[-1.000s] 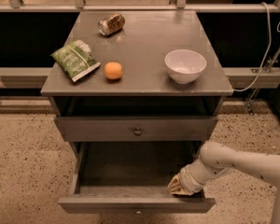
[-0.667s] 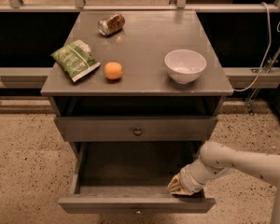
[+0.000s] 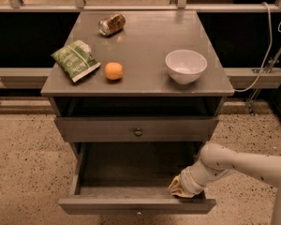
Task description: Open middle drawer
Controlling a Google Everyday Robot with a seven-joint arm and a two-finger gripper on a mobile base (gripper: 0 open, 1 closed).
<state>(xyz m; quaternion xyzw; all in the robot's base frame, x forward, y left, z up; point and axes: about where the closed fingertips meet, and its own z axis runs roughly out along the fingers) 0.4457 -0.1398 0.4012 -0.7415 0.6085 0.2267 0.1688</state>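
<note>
The middle drawer (image 3: pixel 107 205) is a grey wooden drawer, pulled out towards me from the grey cabinet. Its inside (image 3: pixel 131 165) looks empty and its small knob (image 3: pixel 138 213) shows at the bottom edge of the camera view. Above it the uppermost knobbed front (image 3: pixel 98 129) is closed. The lowest front is hidden under the pulled-out drawer. My gripper (image 3: pixel 180 187), tan at the tip of a white arm (image 3: pixel 239 165) that comes in from the right, sits inside the drawer's front right corner against the front panel.
On the cabinet top (image 3: pixel 145 41) lie a white bowl (image 3: pixel 186 65), an orange (image 3: pixel 114 71), a green snack bag (image 3: pixel 76 60) and a tipped can (image 3: pixel 111 24). A white cable (image 3: pixel 267 41) hangs at the right. Speckled floor (image 3: pixel 23 163) surrounds the cabinet.
</note>
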